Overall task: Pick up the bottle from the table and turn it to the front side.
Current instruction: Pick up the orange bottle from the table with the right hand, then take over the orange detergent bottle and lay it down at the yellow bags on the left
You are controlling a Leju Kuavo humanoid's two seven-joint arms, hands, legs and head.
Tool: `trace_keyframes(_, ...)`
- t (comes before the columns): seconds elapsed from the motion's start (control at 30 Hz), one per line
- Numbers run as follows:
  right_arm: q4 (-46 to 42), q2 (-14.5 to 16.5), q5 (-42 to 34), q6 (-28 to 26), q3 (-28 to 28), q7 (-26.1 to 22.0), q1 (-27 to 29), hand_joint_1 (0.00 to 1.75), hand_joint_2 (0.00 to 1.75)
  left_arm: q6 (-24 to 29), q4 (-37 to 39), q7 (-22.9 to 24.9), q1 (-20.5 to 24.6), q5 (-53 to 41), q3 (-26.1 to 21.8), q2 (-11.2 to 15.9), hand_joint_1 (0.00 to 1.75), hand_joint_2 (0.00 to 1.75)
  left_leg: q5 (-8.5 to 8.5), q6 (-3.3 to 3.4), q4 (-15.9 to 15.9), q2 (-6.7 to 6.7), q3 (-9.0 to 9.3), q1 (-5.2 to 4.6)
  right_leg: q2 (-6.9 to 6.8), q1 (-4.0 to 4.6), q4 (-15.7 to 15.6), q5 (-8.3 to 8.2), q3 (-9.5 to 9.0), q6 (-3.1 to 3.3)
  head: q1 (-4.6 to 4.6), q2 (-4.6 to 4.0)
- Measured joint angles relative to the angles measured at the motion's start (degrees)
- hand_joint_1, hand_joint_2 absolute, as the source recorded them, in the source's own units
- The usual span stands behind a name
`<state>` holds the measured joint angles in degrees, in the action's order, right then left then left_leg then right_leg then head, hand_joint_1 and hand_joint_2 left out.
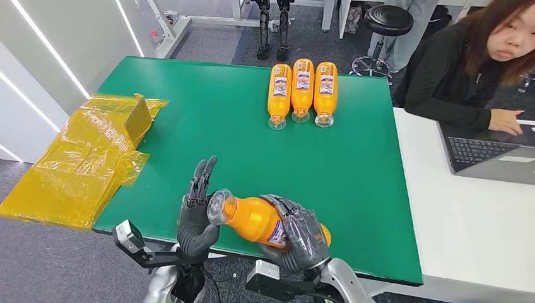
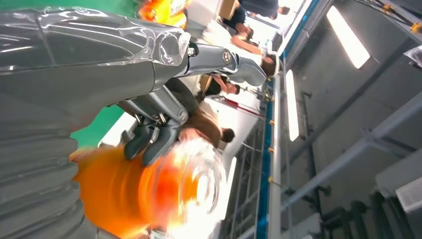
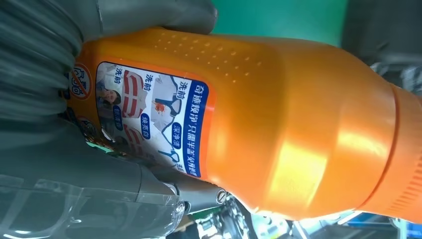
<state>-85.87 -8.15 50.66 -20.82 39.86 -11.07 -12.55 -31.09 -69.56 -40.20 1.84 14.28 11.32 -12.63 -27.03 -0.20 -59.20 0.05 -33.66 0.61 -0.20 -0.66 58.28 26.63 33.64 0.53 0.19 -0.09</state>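
Green matting covers the table (image 1: 189,126) in front of me, with crumpled yellow plastic wrap (image 1: 82,158) hanging off its far-left edge. My left hand (image 1: 197,218) stands beside the clear cap of the orange bottle (image 1: 252,218), fingers close together and holding nothing, fingertips (image 2: 149,144) just at the cap end. My right hand (image 1: 296,240) is wrapped around the bottle's body, carrying it on its side above the near edge of the table. Three matching bottles (image 1: 301,91) lie in a row at the far side, and a person (image 1: 467,69) sits at a laptop (image 1: 486,151) on the right. I'd steady the cap with the left hand, then roll the bottle slowly until its label (image 3: 149,114) faces front, keeping the right grip firm.
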Motion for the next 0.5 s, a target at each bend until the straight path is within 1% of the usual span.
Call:
trace_keyframes(0.3,-1.82,0.98,2.06,-0.22,-0.54,1.74,3.81,1.75,1.75,1.4,5.4,-0.13,3.1,0.56,-0.16,-0.02,0.0,1.75,0.0,0.0,0.0,0.0,-0.01,-0.01,0.0,-0.01,-0.01,0.0,0.0,0.0,0.0,0.0)
trace_keyframes(0.5,-2.87,1.32,3.46,-0.11,-1.37,2.9,5.79,1.75,1.75,1.08,6.93,-0.16,3.68,0.51,-0.17,-0.27,0.0,1.75,0.0,0.0,0.0,0.0,-0.02,0.0,0.01,-0.01,-0.01,0.0,0.01,0.0,-0.01,0.0)
